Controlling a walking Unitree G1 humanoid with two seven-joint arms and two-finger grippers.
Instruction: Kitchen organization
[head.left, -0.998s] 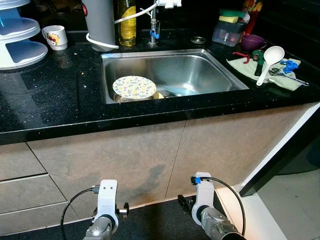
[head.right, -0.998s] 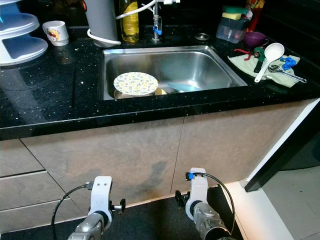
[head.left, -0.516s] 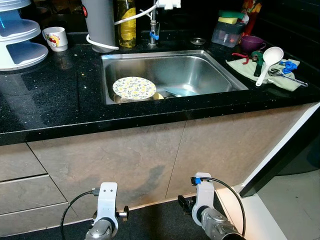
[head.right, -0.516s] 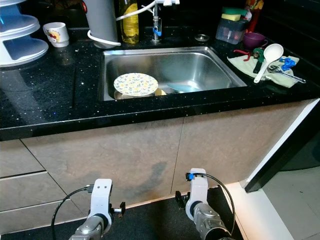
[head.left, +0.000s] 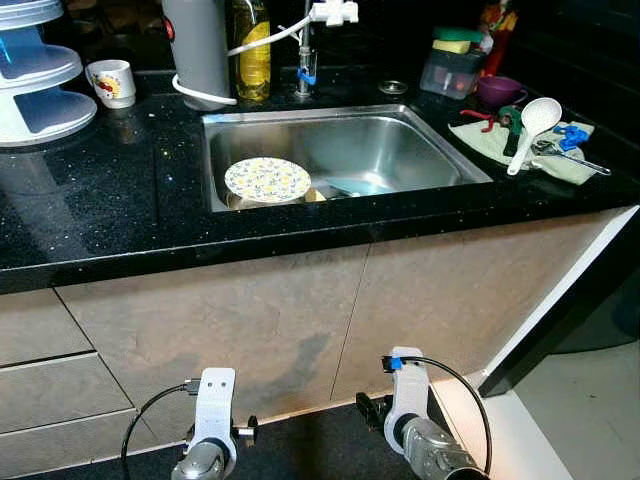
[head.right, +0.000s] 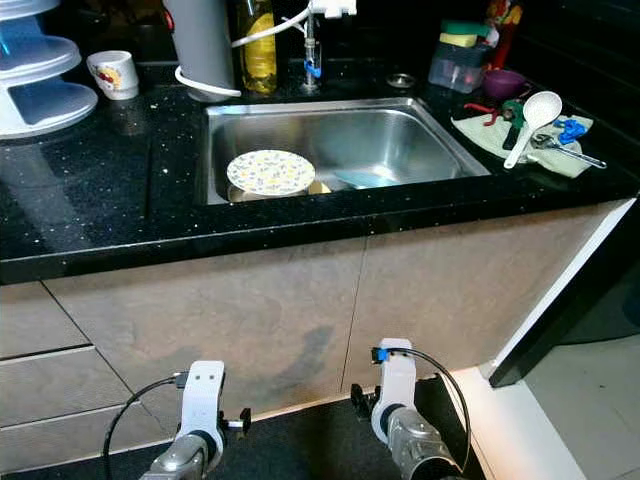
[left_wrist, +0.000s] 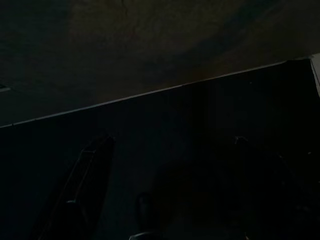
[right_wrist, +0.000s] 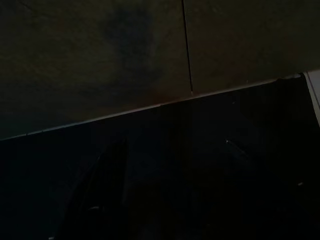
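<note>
Both arms hang idle below the counter (head.left: 100, 215); a plate (head.left: 267, 179) lies in the sink (head.left: 420, 150). Wrist views seem to show both grippers' fingers apart.

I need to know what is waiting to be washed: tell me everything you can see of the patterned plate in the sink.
The plate is round, white or cream, with a fine floral pattern of yellow and dark specks. It lies face up, about level, at the front left of the steel sink. It seems to rest on other items: a pale yellowish piece shows at its right edge and something light blue lies beside that. It looks whole.
</note>
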